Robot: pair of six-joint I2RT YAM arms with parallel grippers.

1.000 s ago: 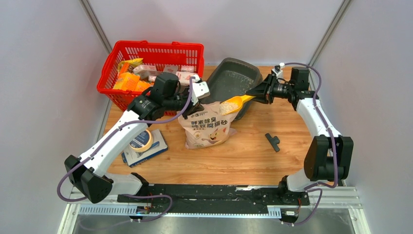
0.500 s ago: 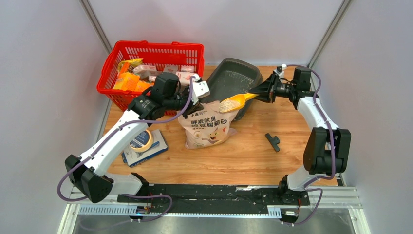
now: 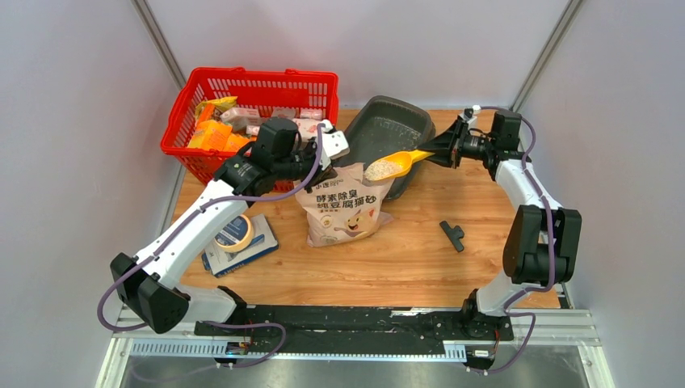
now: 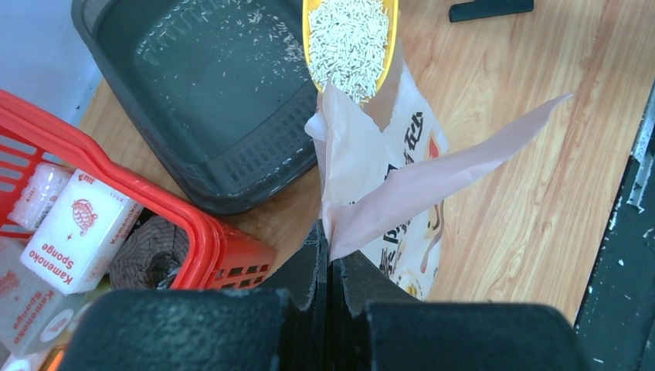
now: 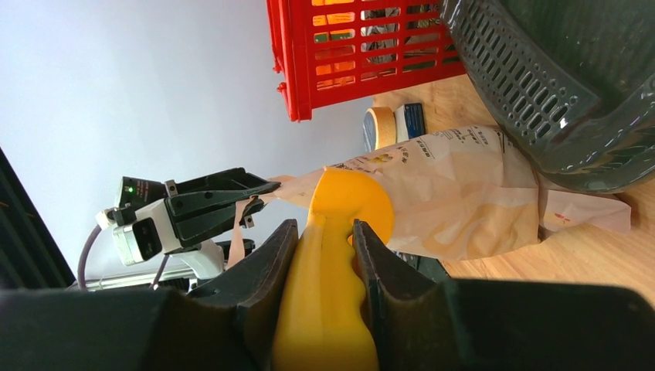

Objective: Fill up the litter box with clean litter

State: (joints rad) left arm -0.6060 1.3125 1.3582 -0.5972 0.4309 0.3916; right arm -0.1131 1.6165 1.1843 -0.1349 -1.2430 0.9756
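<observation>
Top external: right pincer [image 3: 434, 152] sideways

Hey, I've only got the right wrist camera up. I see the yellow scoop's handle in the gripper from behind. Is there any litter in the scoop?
Observer: Yes. The left wrist view shows the scoop heaped with pale litter.
Operator: Where is its bowl relative to the tray?
Observer: In the top view the bowl overlaps the near rim of the litter box and the open top of the bag.
Operator: Is the tray filled yet?
Observer: No. Only scattered granules lie on its floor, and most of it is bare dark grey.
</observation>
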